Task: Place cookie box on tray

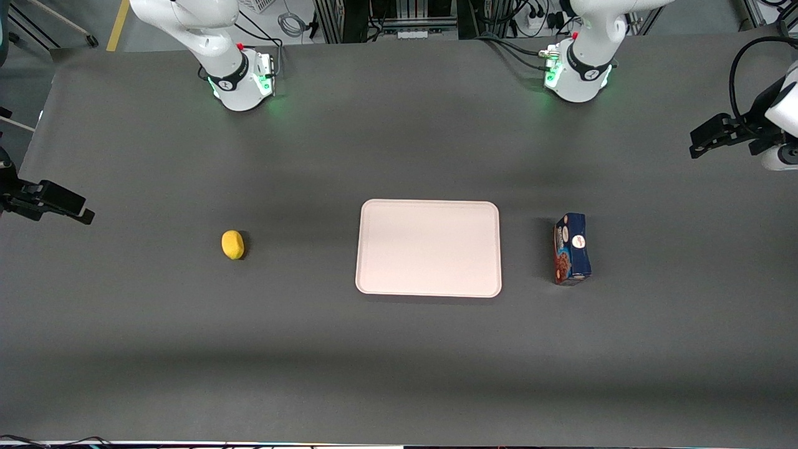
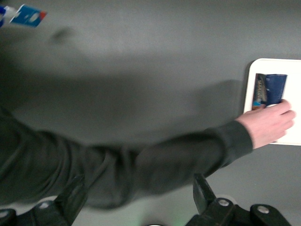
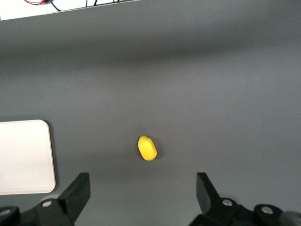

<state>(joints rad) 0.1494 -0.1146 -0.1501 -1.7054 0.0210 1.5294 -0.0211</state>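
In the front view the dark blue cookie box [image 1: 572, 248] lies on the grey table beside the pale tray [image 1: 428, 247], toward the working arm's end, and the tray is bare. My left gripper [image 1: 698, 144] hovers high at the table's working-arm end, well away from the box. In the left wrist view a person's hand [image 2: 268, 125] holds the cookie box [image 2: 270, 89] at the edge of the tray [image 2: 294, 70]. The gripper [image 2: 136, 197] is open with nothing between its fingers; a dark sleeve crosses in front of it.
A small yellow lemon-like object [image 1: 232, 244] lies on the table toward the parked arm's end, level with the tray. The person's dark-sleeved arm [image 2: 117, 165] stretches across the table under my gripper. A blue, white and red item [image 2: 28, 15] sits farther off.
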